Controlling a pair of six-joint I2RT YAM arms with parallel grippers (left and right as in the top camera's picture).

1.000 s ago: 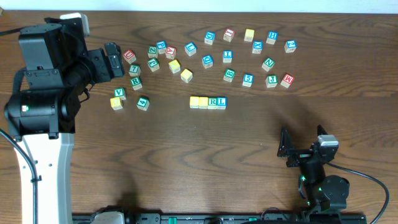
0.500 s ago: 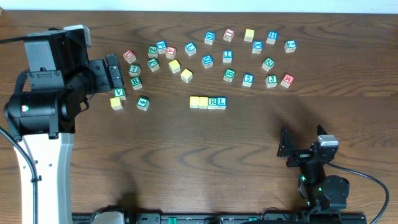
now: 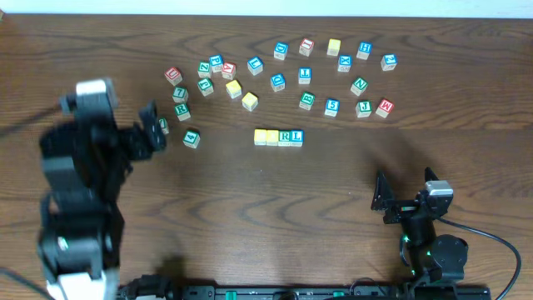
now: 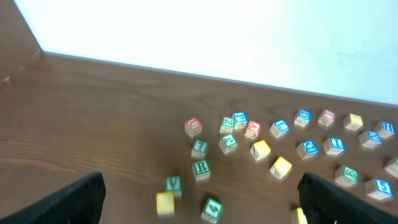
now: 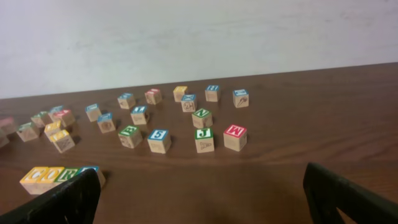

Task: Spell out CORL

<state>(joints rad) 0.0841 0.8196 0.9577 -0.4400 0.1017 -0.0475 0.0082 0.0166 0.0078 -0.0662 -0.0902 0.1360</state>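
Overhead: row of four cubes [image 3: 278, 137] is sitting mid-tabletop [image 3: 250, 217], cubes touching, ending R, L; yellow tops unreadable. Left wrist: left hand [image 4: 199, 200] is hanging released, empty. Right wrist: right hand [image 5: 199, 205] likewise spread, empty. I'm judging the spelling done.

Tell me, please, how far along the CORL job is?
Looks done: two yellow-topped cubes, the green R cube and the blue L cube sit touching in one row. In hand: nothing; left gripper and right gripper are open, empty. Left: seemingly nothing, though the yellow tops are unreadable.
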